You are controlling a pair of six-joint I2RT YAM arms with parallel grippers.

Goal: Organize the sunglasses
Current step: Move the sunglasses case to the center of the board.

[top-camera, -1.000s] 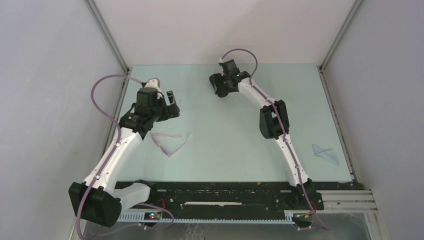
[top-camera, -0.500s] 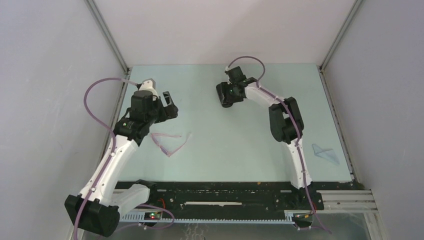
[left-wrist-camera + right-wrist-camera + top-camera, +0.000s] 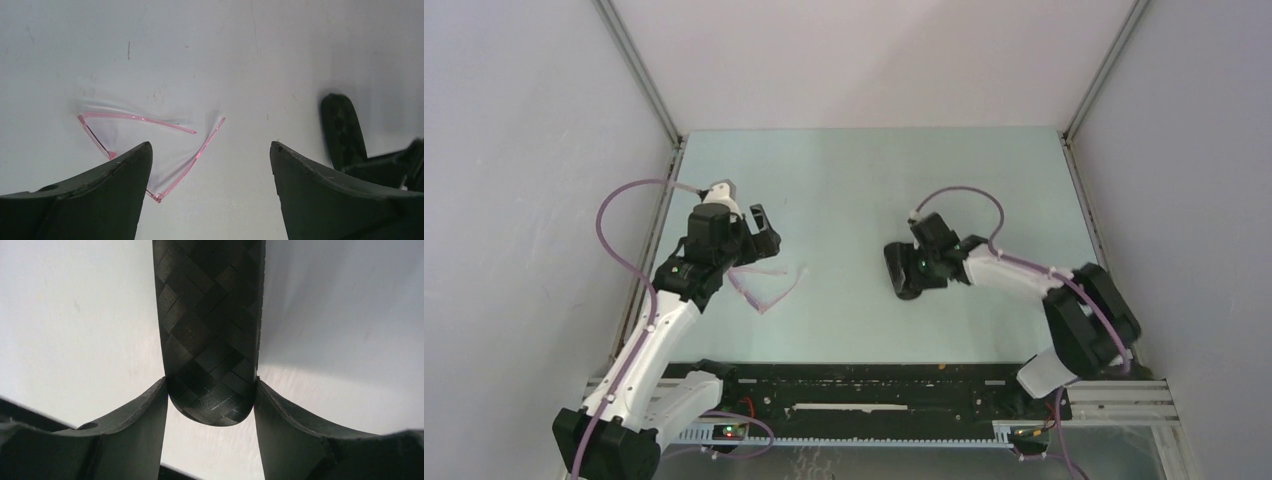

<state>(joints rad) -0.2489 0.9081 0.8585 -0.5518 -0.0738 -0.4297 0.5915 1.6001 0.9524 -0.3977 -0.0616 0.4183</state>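
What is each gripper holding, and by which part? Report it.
Right gripper: shut on the black case, pinched across its rounded end. Left gripper: open near the sunglasses, holding nothing.

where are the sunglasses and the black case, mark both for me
sunglasses point(image 3: 192, 157): left wrist view, on the thin pink arm at the right side of the pair.
black case point(image 3: 210, 340): right wrist view, on the middle of its woven-textured face.

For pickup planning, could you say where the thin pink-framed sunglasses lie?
Top view: the thin pink-framed sunglasses lie left of centre on the pale table, beside the open left gripper.
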